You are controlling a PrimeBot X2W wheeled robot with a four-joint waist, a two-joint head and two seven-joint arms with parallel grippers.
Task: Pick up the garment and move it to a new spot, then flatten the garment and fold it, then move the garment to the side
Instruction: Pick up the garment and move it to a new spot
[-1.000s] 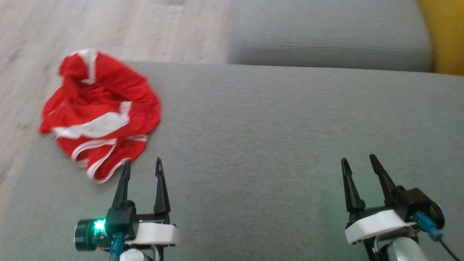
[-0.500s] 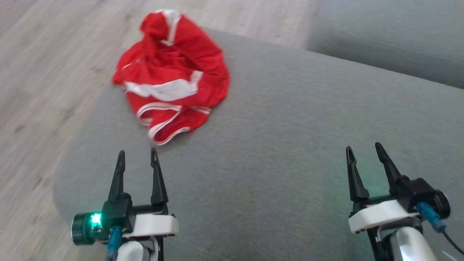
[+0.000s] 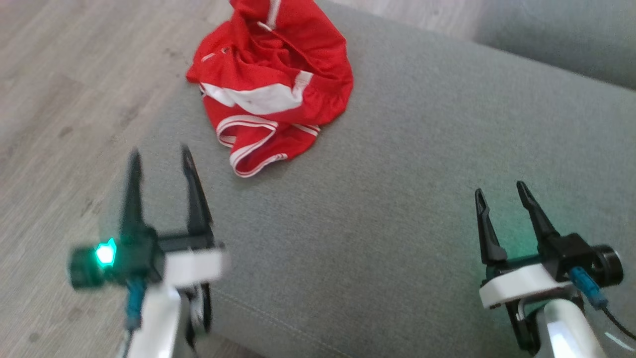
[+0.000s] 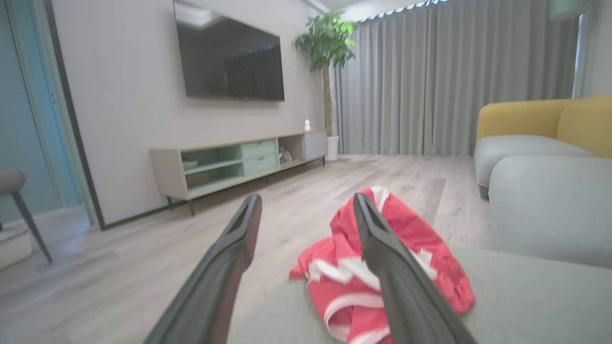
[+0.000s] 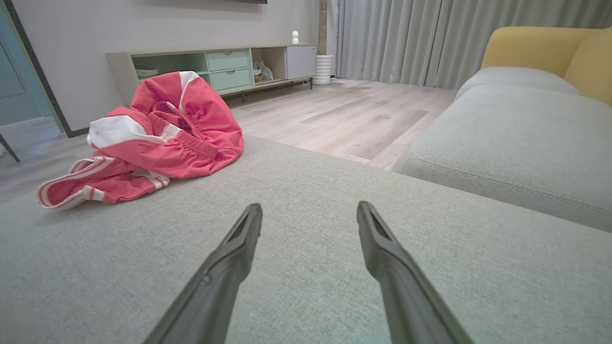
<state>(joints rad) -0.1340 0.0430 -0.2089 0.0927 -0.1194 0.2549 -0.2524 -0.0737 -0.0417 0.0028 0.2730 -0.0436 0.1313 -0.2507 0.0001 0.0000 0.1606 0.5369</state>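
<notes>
Lower left in the head view, your left end effector (image 3: 159, 150) gapes wide and empty; lower right, the right end effector (image 3: 499, 188) is equally spread, holding nothing, above the grey sofa cushion (image 3: 397, 209). Top centre, the red garment (image 3: 278, 84) lies crumpled near the cushion's far edge. You're likely at the pick-up step: reach the left one forward and close on a raised fold.

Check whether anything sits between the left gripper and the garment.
Nothing visible does. The left gripper, jaws open, hangs apart from the crumpled garment, with only bare grey cushion between them. The garment lies near the cushion's edge, beside the floor.
</notes>
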